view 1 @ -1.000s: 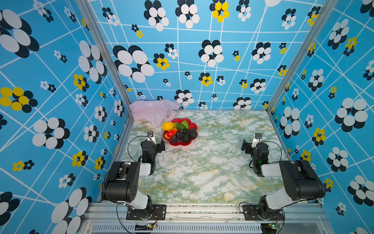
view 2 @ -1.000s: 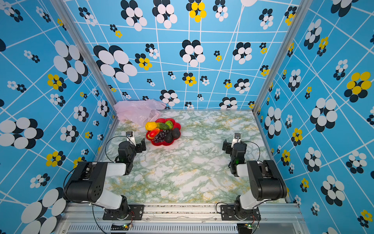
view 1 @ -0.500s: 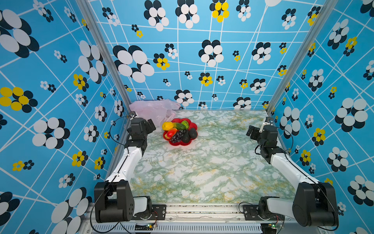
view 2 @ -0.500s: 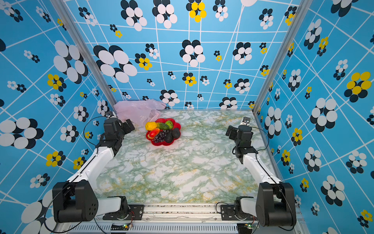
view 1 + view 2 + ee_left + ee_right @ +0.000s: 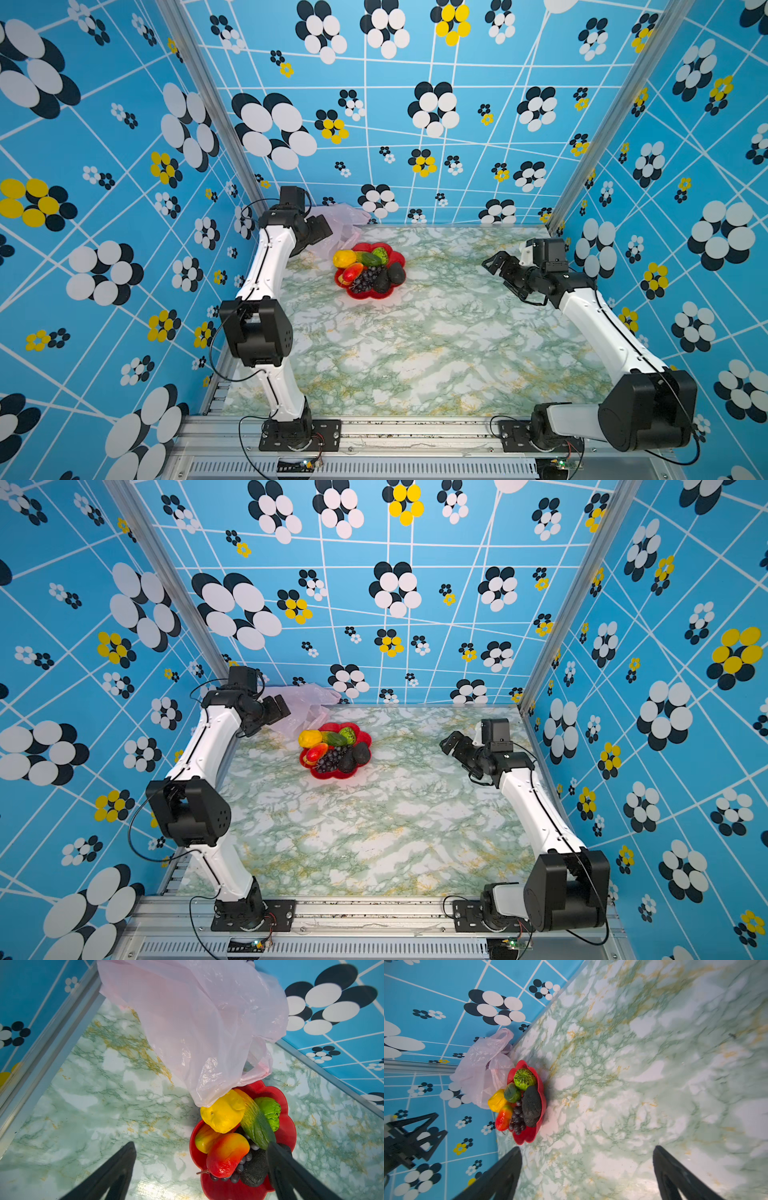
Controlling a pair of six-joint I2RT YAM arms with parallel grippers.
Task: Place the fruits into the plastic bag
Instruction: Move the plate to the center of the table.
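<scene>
– Blue walls (image 5: 415,124) with black, white and yellow flowers close around a green-and-white marble-patterned table (image 5: 415,353). Where are the task things?

– All small toy fruits (image 5: 368,270) lie heaped in the red flower-shaped dish (image 5: 365,295). The thin translucent pale-pink plastic bag (image 5: 197,1022) is crumpled in the far left corner against the wall. In the left wrist view its edge drapes over the yellow fruit (image 5: 223,1113) and the dish rim.

– And the grippers?

– The left gripper (image 5: 200,1146) hangs just beside the bag and the dish, jaws spread wide, holding nothing. The right gripper (image 5: 586,1148) is well apart from the dish, also spread wide and empty.

– What may go wrong?

– Mainly the bag, I think. It lies collapsed and I cannot find an open mouth, so a jaw may pinch both layers together, and a fruit would slide off. Pulled, the light film could tip the yellow fruit out. The heap is loose too: lifting one fruit may roll the blackish avocado-like one (image 5: 531,1107) onto the table.
</scene>
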